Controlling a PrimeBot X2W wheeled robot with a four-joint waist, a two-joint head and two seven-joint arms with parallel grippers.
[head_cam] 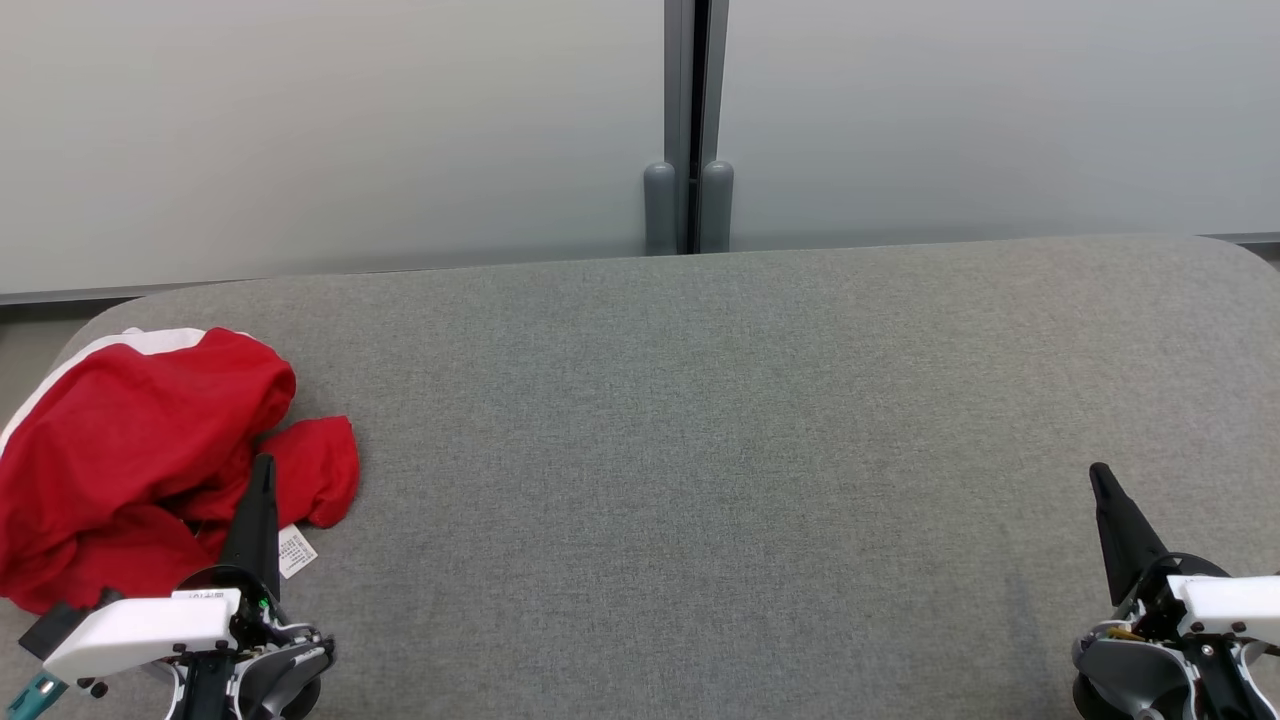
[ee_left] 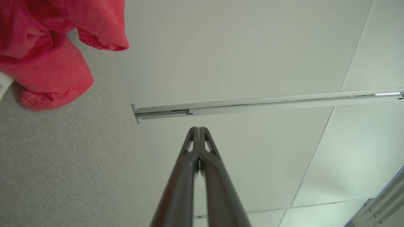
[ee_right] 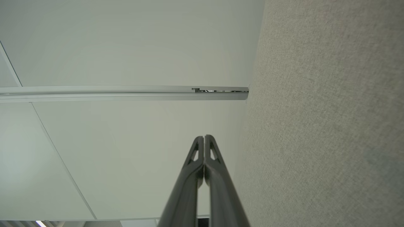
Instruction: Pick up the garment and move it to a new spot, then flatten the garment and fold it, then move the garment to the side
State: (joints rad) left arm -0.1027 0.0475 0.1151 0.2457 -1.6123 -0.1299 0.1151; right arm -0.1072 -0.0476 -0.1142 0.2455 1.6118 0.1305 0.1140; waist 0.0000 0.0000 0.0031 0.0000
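Observation:
A crumpled red garment (head_cam: 140, 450) with a white stripe and a small white label lies in a heap at the left end of the grey fabric table (head_cam: 700, 450). My left gripper (head_cam: 264, 465) stands shut at the lower left, its dark fingers rising in front of the heap's right edge with nothing between them. In the left wrist view the garment (ee_left: 47, 53) fills the upper left corner, apart from the shut gripper (ee_left: 199, 129). My right gripper (head_cam: 1098, 472) is shut and empty at the lower right; the right wrist view shows its fingertips pressed together (ee_right: 204, 137).
A pale partition wall with a grey vertical post (head_cam: 690, 130) runs behind the table's far edge. The table's corners are rounded, and the floor shows beyond the left end.

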